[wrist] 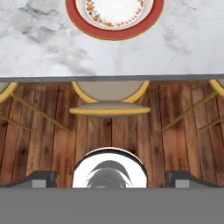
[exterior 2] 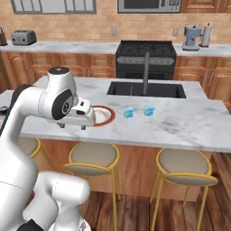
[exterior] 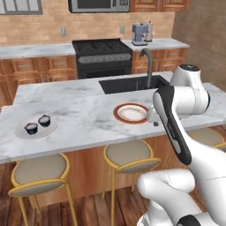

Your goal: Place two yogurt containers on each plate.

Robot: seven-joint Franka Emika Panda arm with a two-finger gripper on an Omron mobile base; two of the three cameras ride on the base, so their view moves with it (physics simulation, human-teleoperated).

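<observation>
So the grey plate [exterior: 20,131] at the left of the left base view already has 2 dark yogurt cups [exterior: 37,124] on it. The red-rimmed plate [exterior 2: 108,118] is bare, with 2 light blue cups [exterior 2: 139,111] just right of it in the right base view. The gripper [wrist: 110,178] is spread wide, holding nothing. Next, I'd say, reach for a blue cup.

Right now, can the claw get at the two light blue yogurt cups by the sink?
Probably yes. The claw is open and empty at the counter's edge near the red-rimmed plate; the light blue cups stand on open counter with nothing in between.
</observation>
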